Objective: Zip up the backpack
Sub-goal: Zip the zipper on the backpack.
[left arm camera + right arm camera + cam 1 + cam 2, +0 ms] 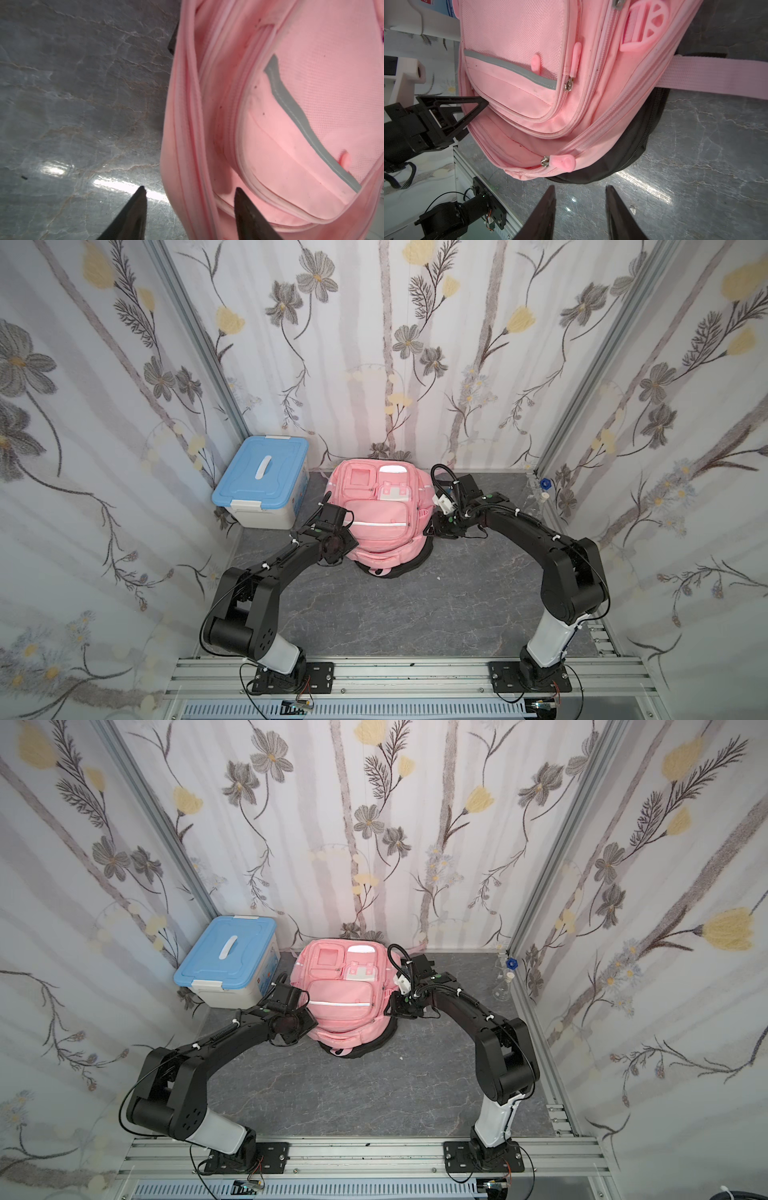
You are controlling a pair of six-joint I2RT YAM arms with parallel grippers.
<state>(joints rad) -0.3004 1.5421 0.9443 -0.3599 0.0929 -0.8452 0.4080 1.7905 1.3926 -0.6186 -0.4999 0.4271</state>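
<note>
The pink backpack (380,510) (338,990) lies front side up at the back of the grey marble table in both top views. My left gripper (347,526) (190,189) is at its left side and open; one finger hangs over the table and the other over the pink front, with the bag's side seam between them. Open as well, my right gripper (430,530) (581,187) is over bare table just off the bag's right edge, holding nothing. A pink zipper pull (563,163) on a metal slider sits at the near corner of the bag in the right wrist view. The left gripper's fingertip (483,102) touches the front pocket there.
A white box with a blue lid (262,485) stands at the back left, close to the bag. A glass flask (543,499) and a blue cap (545,482) are in the back right corner. Flowered walls close three sides. An aluminium rail (407,672) runs along the front.
</note>
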